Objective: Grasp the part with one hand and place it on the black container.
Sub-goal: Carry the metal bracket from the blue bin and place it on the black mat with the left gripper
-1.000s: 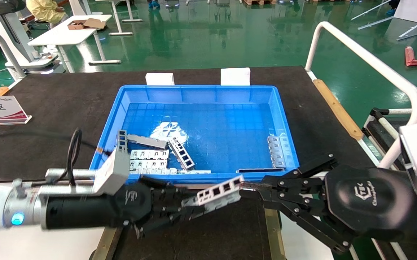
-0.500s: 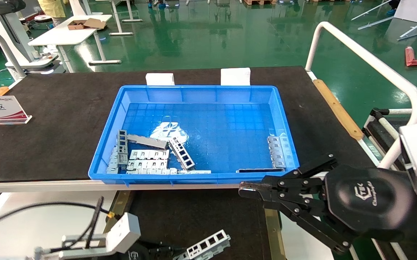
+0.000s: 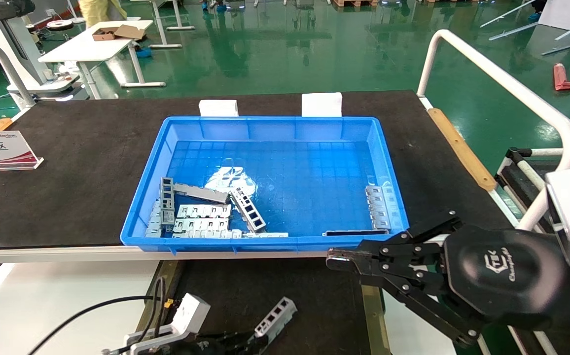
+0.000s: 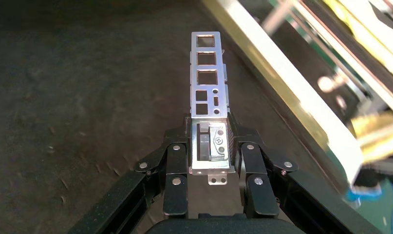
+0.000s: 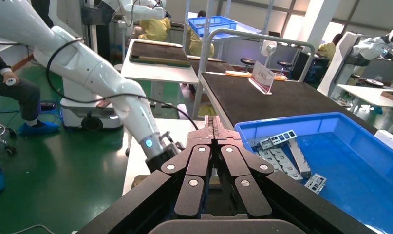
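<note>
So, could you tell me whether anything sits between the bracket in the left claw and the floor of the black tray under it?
Nothing visible does. The left claw is shut on the bracket, which hangs over bare dark floor of the black tray, beside the tan rail. The right claw waits shut near the blue crate.

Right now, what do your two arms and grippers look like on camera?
The right gripper is matte black: linked finger bars with silver rivets, a rounded housing with a pale logo and a white box behind it. The left gripper has the same black riveted fingers; its arm is white with a blue light, and a black cable trails from it.
</note>
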